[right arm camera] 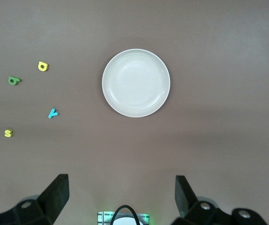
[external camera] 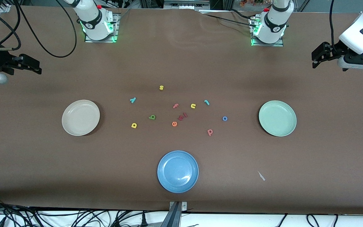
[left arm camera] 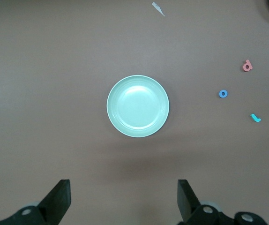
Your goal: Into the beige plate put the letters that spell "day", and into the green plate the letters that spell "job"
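Nothing is sorted yet, so the first pick is the step in hand. Lowest in the front view, at centre, sits the blue plate (external camera: 177, 171), which I judge is not wanted. Above it, in mid-frame, the letters lie scattered on the cloth: the pink-red stemmed letter (external camera: 210, 132), yellow loop (external camera: 134, 125), blue ring (external camera: 224, 118), green loop (external camera: 152, 117), teal hook (external camera: 206, 102) and teal Y (external camera: 132, 100). The beige plate (external camera: 80, 117) lies at the right arm's end and the green plate (external camera: 277, 118) at the left arm's end, both empty. My left gripper (left arm camera: 123, 187) and right gripper (right arm camera: 120, 183) hang wide open, holding nothing, near the frame's upper corners. Next I should lower one onto a tiny letter, squarely.
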